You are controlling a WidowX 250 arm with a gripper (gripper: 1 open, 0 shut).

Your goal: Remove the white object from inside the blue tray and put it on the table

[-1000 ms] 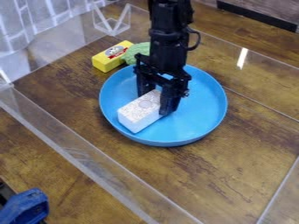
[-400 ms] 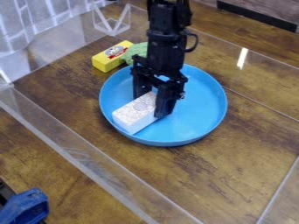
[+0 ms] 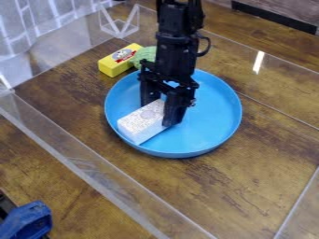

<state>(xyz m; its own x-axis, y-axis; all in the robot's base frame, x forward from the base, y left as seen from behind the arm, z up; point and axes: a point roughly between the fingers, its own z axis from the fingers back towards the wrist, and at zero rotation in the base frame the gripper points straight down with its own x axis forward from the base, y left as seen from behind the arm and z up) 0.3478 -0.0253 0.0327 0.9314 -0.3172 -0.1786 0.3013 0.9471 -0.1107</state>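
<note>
The blue tray (image 3: pixel 219 131) sits on the table (image 3: pixel 249 191) at the middle of the view. Inside it, on the left side, lies the white object (image 3: pixel 138 124), a small block with a grey speckled top. My black gripper (image 3: pixel 162 111) points almost straight down into the tray. Its two fingers stand on either side of the block's far end, shut on it. That end of the block is hidden behind the fingers, and the block still rests on the tray floor.
A yellow block (image 3: pixel 119 60) lies on the table just behind the tray on the left, with something green (image 3: pixel 145 51) beside it. A clear plastic pane (image 3: pixel 56 121) runs along the table's left side. A blue thing (image 3: pixel 25 223) sits at the bottom left corner.
The white object has shifted slightly to the left inside the tray and turned a little between the fingers. The gripper has moved slightly to the left with it.
</note>
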